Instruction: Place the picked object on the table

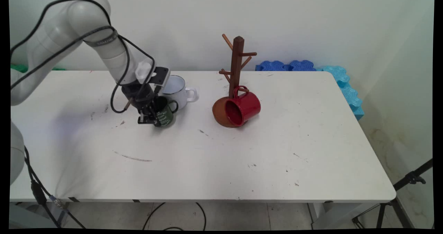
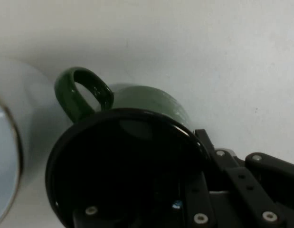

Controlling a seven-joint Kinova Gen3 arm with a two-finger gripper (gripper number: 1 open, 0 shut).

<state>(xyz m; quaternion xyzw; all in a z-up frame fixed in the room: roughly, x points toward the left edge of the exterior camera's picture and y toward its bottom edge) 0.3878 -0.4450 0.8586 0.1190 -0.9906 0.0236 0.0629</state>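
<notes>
white desk, scuffed. jaws closed over rim of green mug, one finger inside, mug upright, apparently on the desk. just behind, white mug. farther right, red mug against wooden mug tree.

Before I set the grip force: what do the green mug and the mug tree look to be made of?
Green mug: likely enamelled metal, judging by its glossy green wall, thin dark rolled rim and black inside; glazed ceramic can't be excluded. The gripper is clamped on its rim. Mug tree: looks like dark-stained wood with lighter wooden pegs, matte brown.
</notes>
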